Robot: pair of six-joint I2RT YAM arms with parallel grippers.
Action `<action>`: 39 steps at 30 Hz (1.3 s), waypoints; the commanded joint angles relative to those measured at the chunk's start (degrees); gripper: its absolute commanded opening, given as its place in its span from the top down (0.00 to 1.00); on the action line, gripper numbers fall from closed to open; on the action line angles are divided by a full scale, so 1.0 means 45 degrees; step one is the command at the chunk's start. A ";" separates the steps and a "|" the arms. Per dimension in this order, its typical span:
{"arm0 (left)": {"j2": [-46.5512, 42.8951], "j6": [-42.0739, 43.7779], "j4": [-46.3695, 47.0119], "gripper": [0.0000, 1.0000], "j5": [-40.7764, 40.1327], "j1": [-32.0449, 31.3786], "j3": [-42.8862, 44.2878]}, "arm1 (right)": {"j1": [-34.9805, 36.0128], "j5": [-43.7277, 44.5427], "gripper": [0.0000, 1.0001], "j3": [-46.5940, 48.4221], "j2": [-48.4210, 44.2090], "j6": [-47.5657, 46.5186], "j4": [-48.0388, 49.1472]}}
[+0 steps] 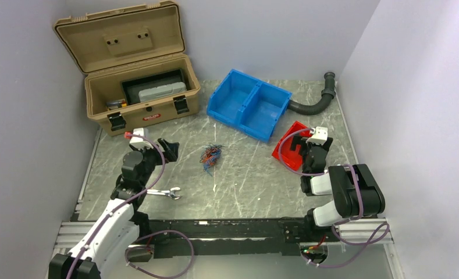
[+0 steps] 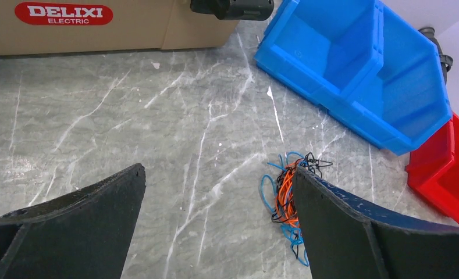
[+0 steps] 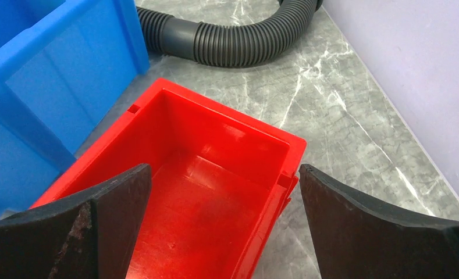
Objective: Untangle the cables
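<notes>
The cables (image 1: 210, 156) lie as a small tangle of blue, orange and black wires on the marble tabletop, near its middle. My left gripper (image 1: 168, 148) hovers just to their left, open and empty. In the left wrist view the cables (image 2: 285, 195) sit against the inner edge of the right finger (image 2: 355, 232), which partly hides them, while the gripper (image 2: 219, 174) frames bare table. My right gripper (image 3: 226, 168) is open over the red bin (image 3: 232, 110), with nothing between its fingers. It is at the right side of the table (image 1: 302, 152).
A blue two-compartment bin (image 1: 250, 103) stands behind the cables, beside the red bin (image 1: 285, 139). A black corrugated hose (image 1: 314, 103) curls at the back right. An open tan case (image 1: 139, 87) sits at the back left. A metal hand tool (image 1: 166, 193) lies by the left arm.
</notes>
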 commanded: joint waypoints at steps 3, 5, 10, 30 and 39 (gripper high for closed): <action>0.0026 0.0230 0.1122 0.01 0.0794 0.0032 -0.0200 | 0.0040 0.0045 0.00 0.0186 0.0097 -0.0089 0.0551; 0.0093 0.0316 0.1346 0.01 0.1136 0.0032 -0.0237 | 0.0027 0.0040 0.00 0.0216 0.0094 -0.0099 0.0528; 0.0357 0.0719 0.1649 0.01 0.1802 -0.0119 -0.0202 | 0.0037 0.0136 0.00 0.0155 0.0082 -0.0065 0.0662; 0.5928 0.2506 -0.0483 0.08 0.2716 -0.2923 0.3259 | 0.0125 -0.0346 0.00 0.4585 -0.5833 0.4966 -1.2079; 0.8183 0.2305 -0.1263 0.28 0.3430 -0.2934 0.4507 | 0.0108 -0.4378 0.00 0.4276 -0.7307 0.5823 -1.2123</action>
